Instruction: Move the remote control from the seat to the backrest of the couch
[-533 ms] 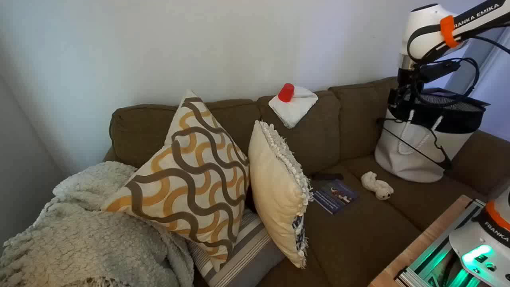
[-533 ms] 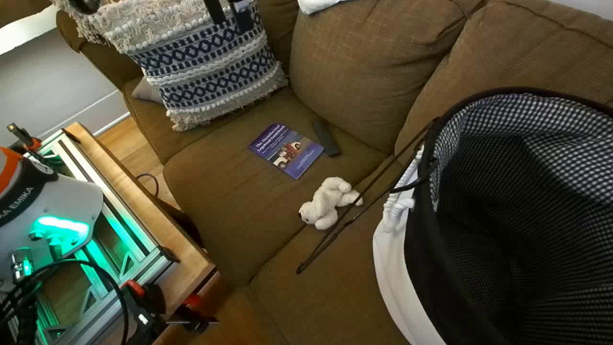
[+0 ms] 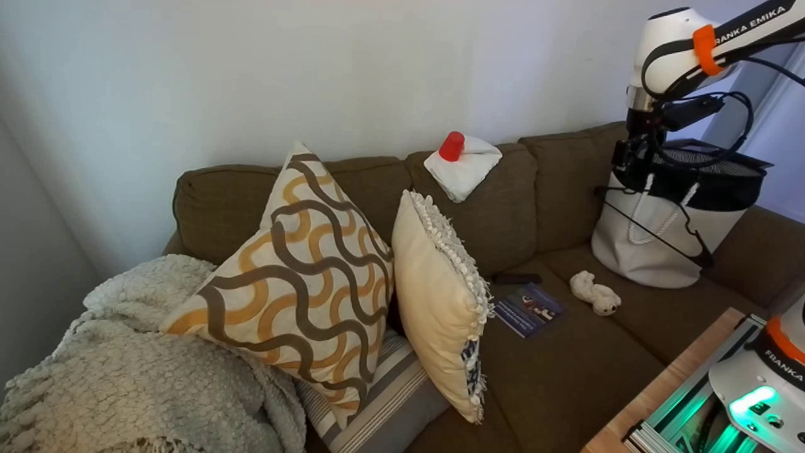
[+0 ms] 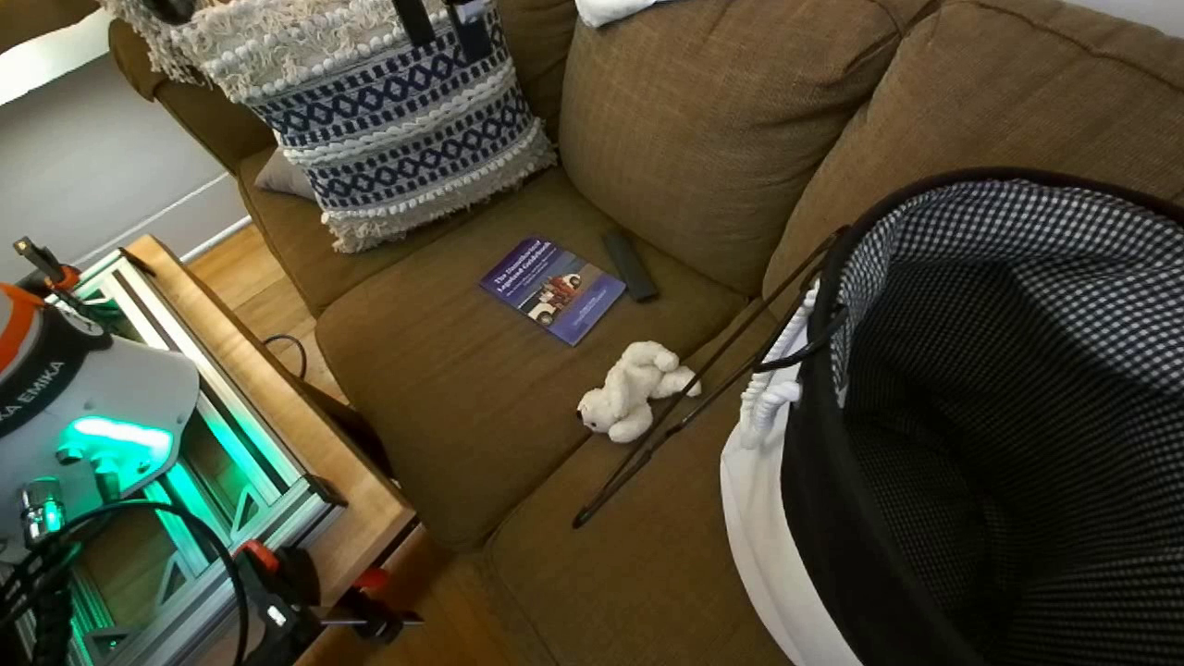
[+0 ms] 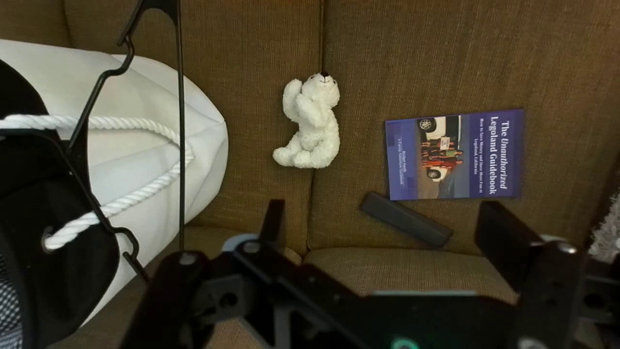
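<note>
A dark grey remote control [image 4: 630, 266] lies on the brown couch seat [image 4: 435, 361], close to the foot of the backrest [image 4: 712, 129]. It also shows in the wrist view [image 5: 406, 219], slanted against the book's edge, and in an exterior view [image 3: 516, 279]. My gripper [image 5: 382, 207] is open and empty, high above the seat. In the wrist view the remote appears between the two fingers, well below them. In an exterior view only the tips of the gripper [image 4: 444, 39] show at the top edge.
A purple book [image 5: 455, 155] touches or nearly touches the remote. A white plush bear [image 5: 315, 123] lies on the seat. A tall basket [image 4: 823, 481] with a black hanger [image 4: 638, 453] stands beside it. A fringed pillow [image 4: 398, 139] is at the far side. A red cup [image 3: 451, 146] and white cloth [image 3: 465, 173] lie atop the backrest.
</note>
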{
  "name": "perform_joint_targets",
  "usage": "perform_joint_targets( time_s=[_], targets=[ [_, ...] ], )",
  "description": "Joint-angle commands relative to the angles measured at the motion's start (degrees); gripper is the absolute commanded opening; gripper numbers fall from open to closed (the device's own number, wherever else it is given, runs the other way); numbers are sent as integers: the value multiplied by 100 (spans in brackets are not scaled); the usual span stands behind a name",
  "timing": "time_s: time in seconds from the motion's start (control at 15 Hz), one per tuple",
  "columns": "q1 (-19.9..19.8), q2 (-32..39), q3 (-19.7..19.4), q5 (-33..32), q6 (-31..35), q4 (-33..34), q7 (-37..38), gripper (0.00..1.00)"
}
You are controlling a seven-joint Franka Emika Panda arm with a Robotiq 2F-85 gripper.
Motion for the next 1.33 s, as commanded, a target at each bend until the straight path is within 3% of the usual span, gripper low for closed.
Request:
perform_joint_targets(
  time_s=[0.0,0.33,0.73,0.8,1.13,1.27],
  targets=[
    [65,689,-296,235,197,421,-746,100],
    [8,2175,-423,981,303,1297,-1653,100],
    [-20,3793,-218,1050,-295,2206,-1522,100],
    [-21,3302,-217,947,80,1771,-1531,100],
    [-19,3440,-193,942,78,1893,-1528,100],
    [-16,3289,-110,591,679,1533,-2135,100]
  ],
)
